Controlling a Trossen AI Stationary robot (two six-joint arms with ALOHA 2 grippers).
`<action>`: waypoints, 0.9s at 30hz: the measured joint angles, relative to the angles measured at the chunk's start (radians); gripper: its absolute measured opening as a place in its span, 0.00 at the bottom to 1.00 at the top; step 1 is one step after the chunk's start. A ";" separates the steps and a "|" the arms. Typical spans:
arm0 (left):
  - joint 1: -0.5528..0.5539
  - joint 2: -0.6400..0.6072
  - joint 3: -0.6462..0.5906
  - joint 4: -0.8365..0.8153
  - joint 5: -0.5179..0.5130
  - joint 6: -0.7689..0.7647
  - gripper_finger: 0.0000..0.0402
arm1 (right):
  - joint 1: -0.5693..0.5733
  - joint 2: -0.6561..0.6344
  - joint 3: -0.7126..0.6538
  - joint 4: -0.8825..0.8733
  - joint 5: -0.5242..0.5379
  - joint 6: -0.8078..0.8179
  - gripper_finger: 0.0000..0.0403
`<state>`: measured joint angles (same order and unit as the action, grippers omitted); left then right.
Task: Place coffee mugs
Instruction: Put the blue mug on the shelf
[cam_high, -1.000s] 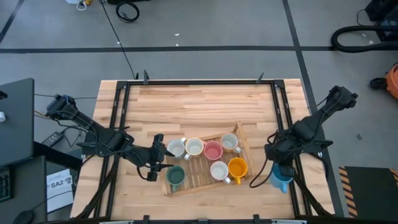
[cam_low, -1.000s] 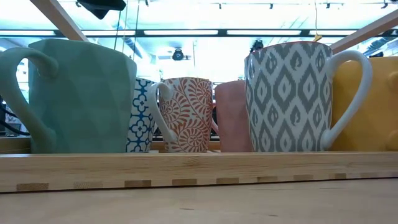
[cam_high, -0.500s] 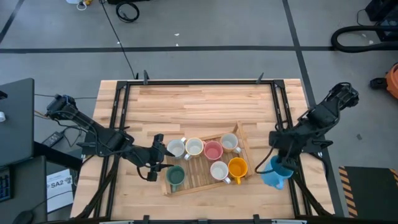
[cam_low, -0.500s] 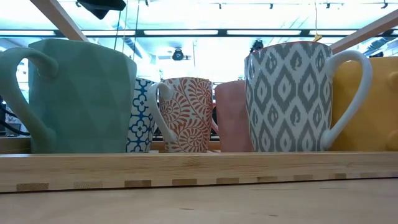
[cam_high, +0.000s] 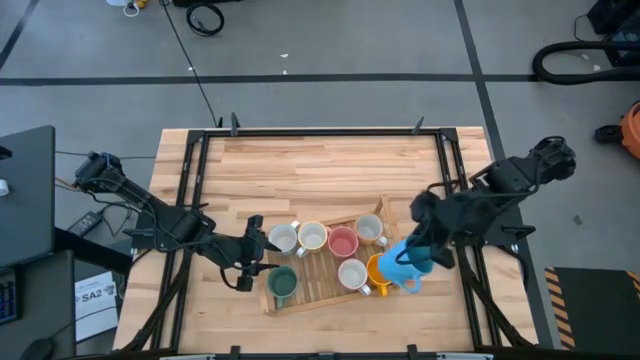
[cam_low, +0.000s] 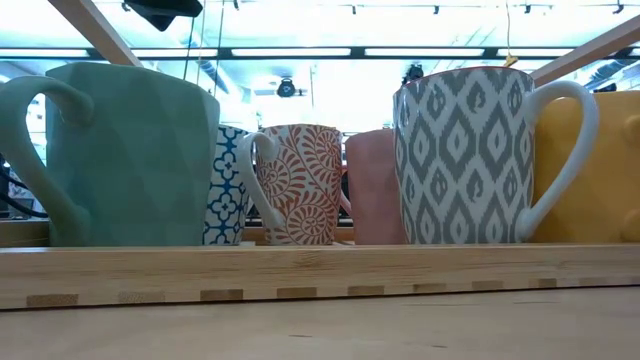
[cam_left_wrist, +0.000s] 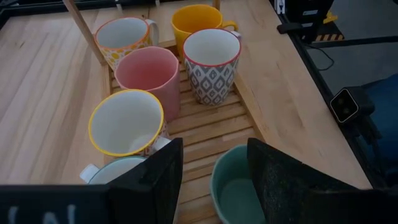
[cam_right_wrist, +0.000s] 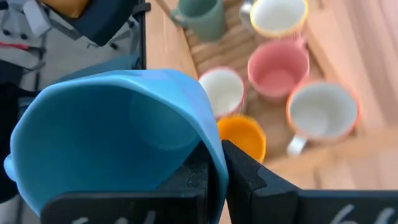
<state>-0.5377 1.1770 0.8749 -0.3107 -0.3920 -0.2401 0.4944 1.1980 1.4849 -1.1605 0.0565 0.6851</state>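
Wooden tray crowded; blue mug overhangs orange mug

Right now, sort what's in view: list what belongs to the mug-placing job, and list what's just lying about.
Job:
- blue mug, held by the right gripper
- orange mug, pink mug, green mug, patterned mugs
- wooden tray
- left gripper, over the green mug

Lying about:
- cables on the floor
- black monitor beside the table

Bright, even overhead light; soft shadows on table; backlit mugs low down; blurred blue mug.
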 joint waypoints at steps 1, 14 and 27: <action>0.000 0.000 0.000 0.000 0.000 0.000 0.46 | -0.016 0.020 0.008 0.016 0.000 -0.036 0.08; 0.000 0.000 0.000 0.000 0.000 -0.002 0.46 | -0.168 0.345 0.217 0.091 -0.032 -0.474 0.08; 0.000 0.000 0.000 0.000 0.000 0.000 0.46 | -0.223 0.605 0.400 0.095 -0.101 -0.711 0.08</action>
<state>-0.5377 1.1770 0.8753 -0.3110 -0.3920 -0.2406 0.2711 1.8031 1.8851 -1.0657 -0.0444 -0.0260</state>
